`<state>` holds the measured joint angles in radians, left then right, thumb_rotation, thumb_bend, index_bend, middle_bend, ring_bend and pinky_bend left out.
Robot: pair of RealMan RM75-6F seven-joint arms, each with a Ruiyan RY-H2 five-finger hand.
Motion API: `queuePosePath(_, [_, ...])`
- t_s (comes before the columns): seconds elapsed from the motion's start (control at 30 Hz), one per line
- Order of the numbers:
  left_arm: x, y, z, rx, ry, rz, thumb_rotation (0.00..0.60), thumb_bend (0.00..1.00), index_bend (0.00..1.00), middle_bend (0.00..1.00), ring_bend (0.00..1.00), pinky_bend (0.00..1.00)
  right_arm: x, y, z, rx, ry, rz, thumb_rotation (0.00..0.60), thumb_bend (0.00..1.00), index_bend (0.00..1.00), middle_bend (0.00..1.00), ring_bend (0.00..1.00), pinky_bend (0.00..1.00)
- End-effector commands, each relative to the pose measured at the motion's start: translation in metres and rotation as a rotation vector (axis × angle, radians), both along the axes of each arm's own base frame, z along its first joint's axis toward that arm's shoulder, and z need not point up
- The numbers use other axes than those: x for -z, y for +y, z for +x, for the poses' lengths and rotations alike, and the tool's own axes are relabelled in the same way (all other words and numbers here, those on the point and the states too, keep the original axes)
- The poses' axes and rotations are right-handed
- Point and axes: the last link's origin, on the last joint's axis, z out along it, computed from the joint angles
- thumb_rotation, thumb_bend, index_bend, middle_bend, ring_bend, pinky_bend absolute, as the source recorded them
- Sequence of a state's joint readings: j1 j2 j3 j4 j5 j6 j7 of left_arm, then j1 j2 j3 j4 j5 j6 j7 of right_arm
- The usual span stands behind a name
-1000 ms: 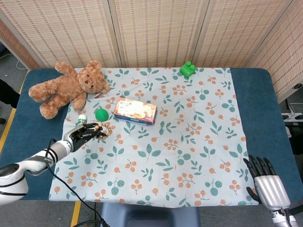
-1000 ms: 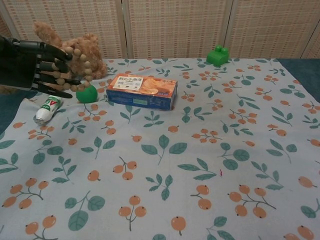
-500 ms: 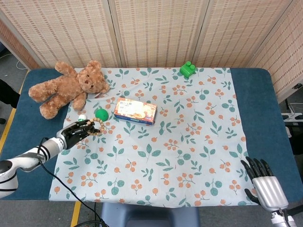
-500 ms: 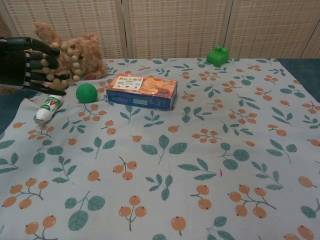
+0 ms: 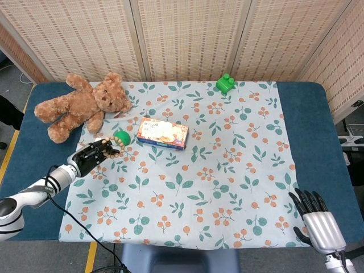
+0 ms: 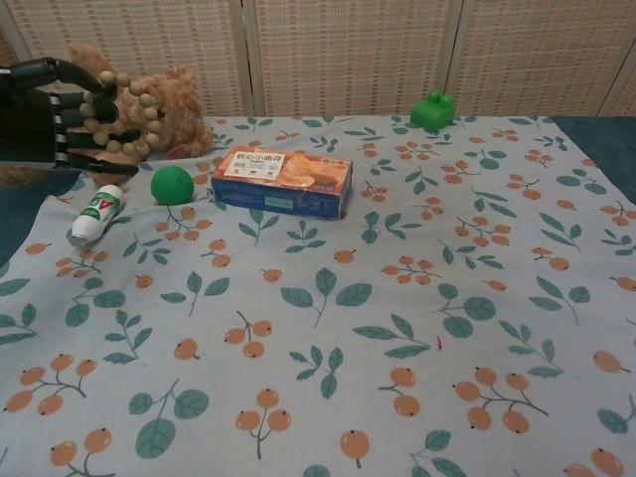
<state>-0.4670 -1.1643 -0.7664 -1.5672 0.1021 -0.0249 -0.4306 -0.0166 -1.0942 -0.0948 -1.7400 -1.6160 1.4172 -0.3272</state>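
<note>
My left hand (image 5: 90, 156) hangs over the left side of the flowered cloth (image 5: 227, 170) and grips a string of wooden beads (image 5: 112, 147), looped over its fingers. In the chest view the hand (image 6: 45, 124) holds the beads (image 6: 124, 111) up in the air in front of the teddy bear (image 6: 174, 104). Below it on the cloth lie a small white bottle (image 6: 96, 215) and a green ball (image 6: 171, 185). My right hand (image 5: 317, 220) is at the front right corner, fingers spread, holding nothing.
A biscuit box (image 5: 162, 133) lies right of the green ball (image 5: 121, 137). The brown teddy bear (image 5: 79, 105) sprawls at the back left. A green toy block (image 5: 225, 83) stands at the cloth's far edge. Woven screens close off the back.
My left hand has drawn the beads left, away from the green ball. My right hand has slipped slightly toward the front edge.
</note>
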Motion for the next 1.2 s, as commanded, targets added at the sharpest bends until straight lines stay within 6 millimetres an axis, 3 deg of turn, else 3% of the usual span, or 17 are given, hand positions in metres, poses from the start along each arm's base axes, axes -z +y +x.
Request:
queuePosePath(0.03, [0.002,-0.001,-0.006,0.016,0.01,0.016,0.426,0.59,0.47,0.59,0.33,0.05,0.0,0.0,0.0,-0.001,0.001,-0.002,0.6,0.24,0.0,0.0,0.0,0.0])
queuePosePath(0.2, [0.002,-0.003,-0.006,0.069,0.022,0.012,0.296,0.53,0.42,0.52,0.29,0.05,0.001,0.0,0.0,0.001,-0.001,0.005,0.6,0.24,0.0,0.0,0.0,0.0])
queuePosePath(0.33, [0.003,-0.004,-0.007,0.087,0.017,0.008,0.282,0.53,0.42,0.52,0.29,0.05,0.0,0.0,0.0,0.002,-0.001,0.004,0.6,0.24,0.0,0.0,0.0,0.0])
queuePosePath(0.5, [0.004,-0.004,-0.011,0.058,-0.05,0.001,0.261,0.51,0.53,0.54,0.29,0.04,0.001,0.0,0.0,0.001,-0.001,0.005,0.6,0.24,0.0,0.0,0.0,0.0])
queuePosePath(0.63, [0.005,-0.004,-0.015,0.055,-0.074,0.012,0.311,0.51,0.55,0.58,0.29,0.04,0.001,0.0,0.0,0.001,-0.002,0.008,0.6,0.24,0.0,0.0,0.0,0.0])
queuePosePath(0.77, [0.007,-0.003,-0.016,0.064,-0.067,0.022,0.307,0.51,0.53,0.58,0.29,0.04,0.001,0.0,0.0,0.0,-0.002,0.006,0.6,0.24,0.0,0.0,0.0,0.0])
queuePosePath(0.97, [0.009,-0.003,-0.017,0.084,-0.033,0.024,0.349,0.55,0.54,0.57,0.29,0.04,0.002,-0.001,0.0,0.0,0.0,0.005,0.6,0.24,0.0,0.0,0.0,0.0])
queuePosePath(1.07, [0.01,-0.003,-0.018,0.081,-0.026,0.026,0.397,0.61,0.55,0.58,0.29,0.04,0.002,0.0,0.0,-0.001,0.0,0.005,0.6,0.24,0.0,0.0,0.0,0.0])
queuePosePath(1.2, [0.012,-0.005,-0.017,0.087,-0.005,0.025,0.507,0.74,0.57,0.58,0.29,0.04,0.001,0.0,0.0,-0.002,-0.002,0.002,0.6,0.24,0.0,0.0,0.0,0.0])
